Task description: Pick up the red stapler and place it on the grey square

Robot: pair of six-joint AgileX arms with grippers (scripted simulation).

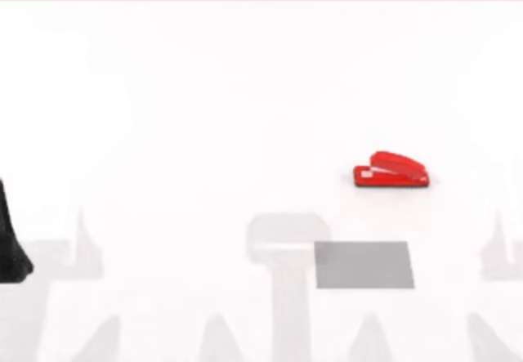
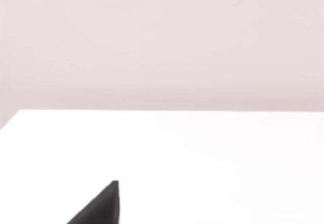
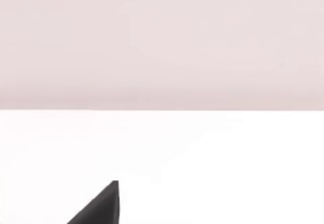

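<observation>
The red stapler (image 1: 391, 171) lies flat on the white table, right of centre, with its raised top toward the far side. The grey square (image 1: 364, 265) is a short way nearer the front edge, apart from the stapler. Only a black part of my left arm (image 1: 11, 248) shows, parked at the table's left edge and far from both. My right arm is out of the top view. Each wrist view shows only a dark tip of its own gripper, the left gripper (image 2: 104, 206) and the right gripper (image 3: 104, 206), over bare white table. Neither wrist view shows the stapler or the square.
Pale, irregular grey shadows (image 1: 282, 239) lie along the front of the table, one touching the square's left side. The table's far edge (image 1: 261, 1) meets a pinkish wall.
</observation>
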